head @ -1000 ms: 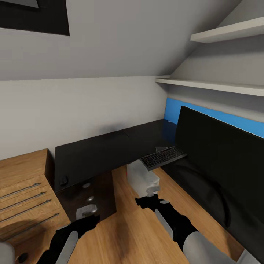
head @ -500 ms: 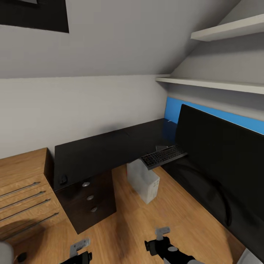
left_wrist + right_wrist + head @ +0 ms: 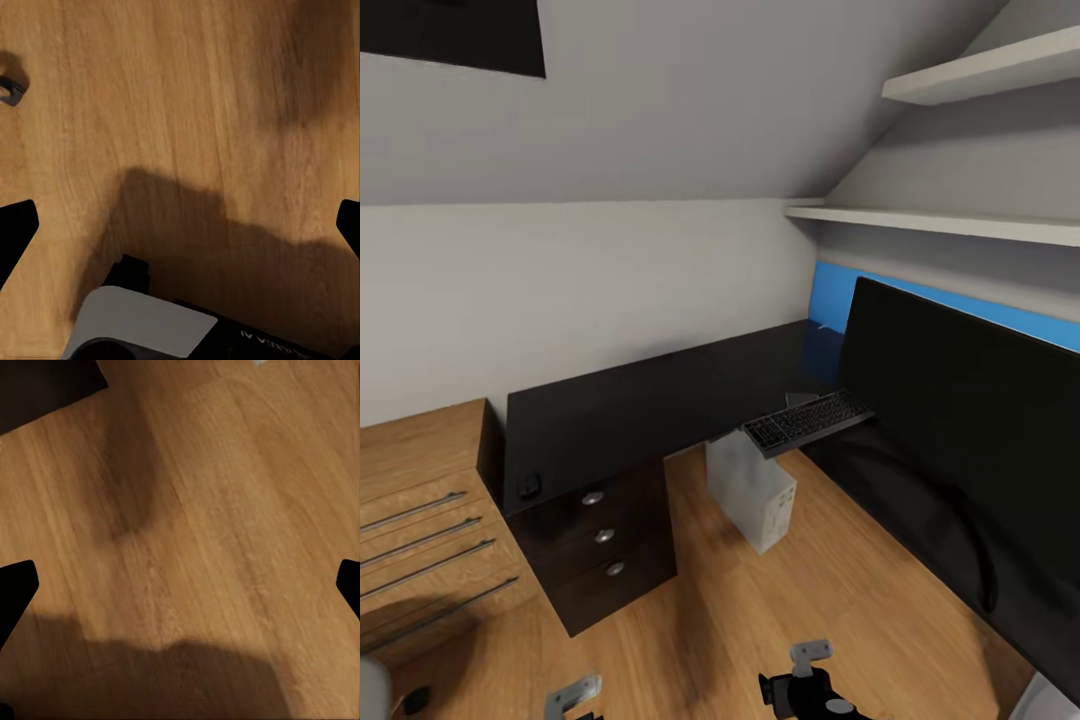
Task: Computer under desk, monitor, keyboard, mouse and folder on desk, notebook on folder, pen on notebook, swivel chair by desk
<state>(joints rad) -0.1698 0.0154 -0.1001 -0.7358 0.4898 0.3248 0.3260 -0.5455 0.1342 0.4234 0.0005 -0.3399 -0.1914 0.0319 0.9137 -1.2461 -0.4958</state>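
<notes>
Head view first: we see the desk [image 3: 620,410] running along the wall and turning under the blue back panel [image 3: 940,305], with the monitor [image 3: 970,420] on its right wing. The keyboard [image 3: 807,421] lies beside the screen, overhanging the desk's inner edge. The mouse [image 3: 530,487] sits at the far left corner above the drawers [image 3: 605,535], well apart from the keyboard, so it likely needs moving. The computer [image 3: 753,489] stands on the floor under the desk, where the task wants it. Our left gripper [image 3: 575,693] and right gripper [image 3: 810,655] hang low, well short of the desk.

Left wrist view: our jaws are spread wide, with the bare wooden floor [image 3: 180,112] ahead between them, nothing held.

Right wrist view: these jaws also gape, released, over the floor [image 3: 225,510]; a dark corner, probably the drawer unit, lies beyond them.
</notes>
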